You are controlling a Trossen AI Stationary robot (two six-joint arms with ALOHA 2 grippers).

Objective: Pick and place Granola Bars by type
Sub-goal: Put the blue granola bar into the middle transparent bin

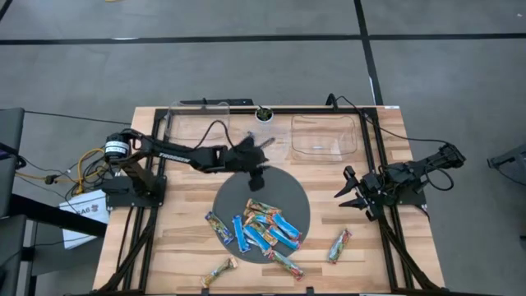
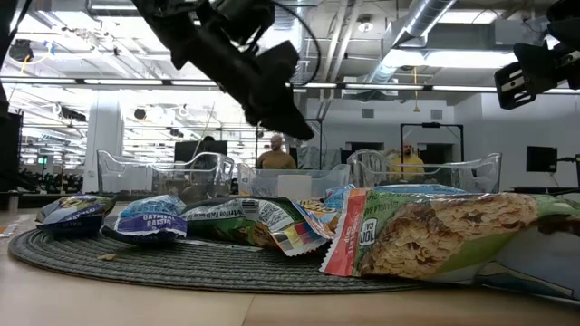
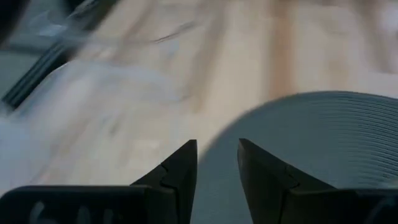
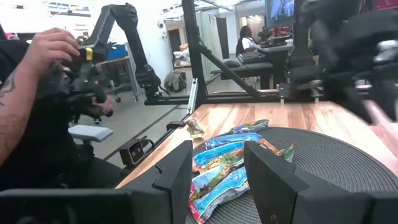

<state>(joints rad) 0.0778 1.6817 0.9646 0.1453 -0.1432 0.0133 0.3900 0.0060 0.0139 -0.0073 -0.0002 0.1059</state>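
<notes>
I am looking first at the bars (image 1: 263,228): most are lying in a loose heap on the near half of the round mat (image 1: 234,197), with three strays on the bare desk (image 1: 181,247), one off the mat's near left (image 1: 219,270), one at its left edge (image 1: 218,227) and one off to the right (image 1: 339,245).

I am holding the left gripper (image 1: 256,177) above the mat's far edge, jaws parted and carrying nothing; its wrist view shows only mat and bare wood between the fingers. The heap is lying from it toward the near side of the desk, so I judge the coming move to be a reach nearward and down. The heap's bars are pointing many ways, several running diagonally, so I judge the wrist will need turning to cross a bar's short side.

The right gripper (image 1: 355,196) is waiting beside the mat's right edge, jaws apart and empty, the heap lying off to its left. It is nearer the right-hand stray; the left is nearer the heap's top.

Farther back, three clear bins (image 1: 325,136) are standing along the desk's far edge.
</notes>
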